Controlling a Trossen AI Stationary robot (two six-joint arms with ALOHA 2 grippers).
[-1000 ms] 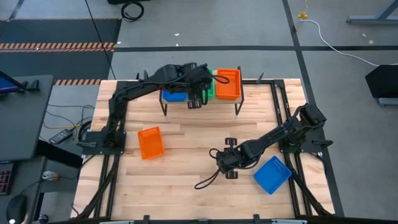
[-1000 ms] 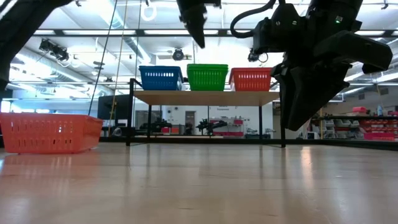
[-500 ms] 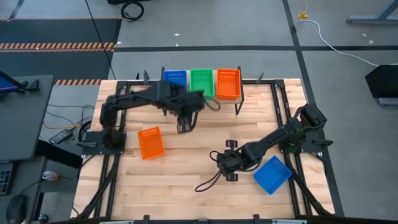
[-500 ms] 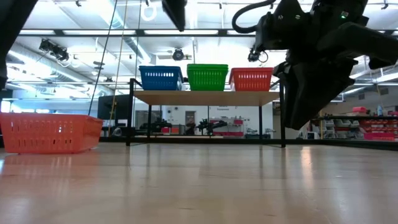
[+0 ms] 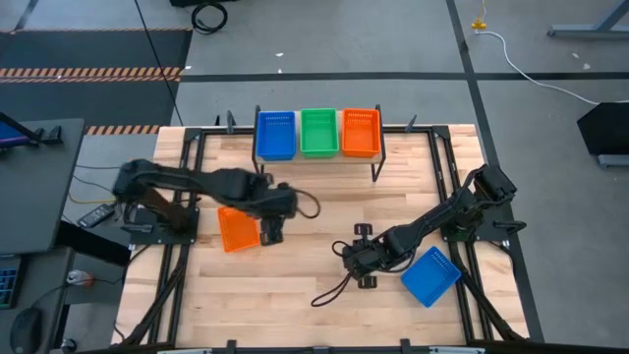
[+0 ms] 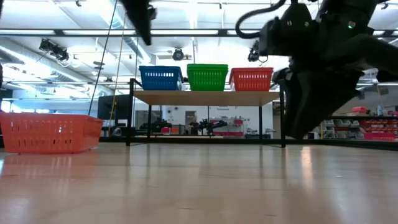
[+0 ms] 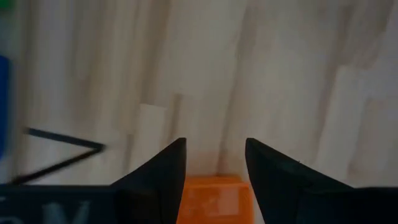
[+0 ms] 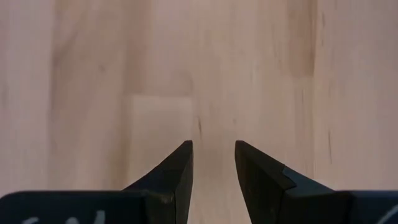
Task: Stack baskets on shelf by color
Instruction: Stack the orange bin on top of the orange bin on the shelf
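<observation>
Currently, per view:
high: left end effector [image 5: 272,228] just beside loose orange basket [image 5: 237,227], basket on its outer side, long axis running toward the shelf [image 5: 376,157]. Right end effector [image 5: 356,264] near loose blue basket [image 5: 430,275].
low: shelf carries blue, green, orange baskets side by side.
left wrist: fingers [image 7: 163,168] apart, empty; orange basket edge between them.
right wrist: fingers [image 8: 176,169] apart, empty, bare surface [image 8: 249,74] ahead.
next: left arm nearer orange.

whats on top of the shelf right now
On the shelf stand a blue basket, a green basket and an orange basket, side by side. Whether each is a stack cannot be told.
</observation>
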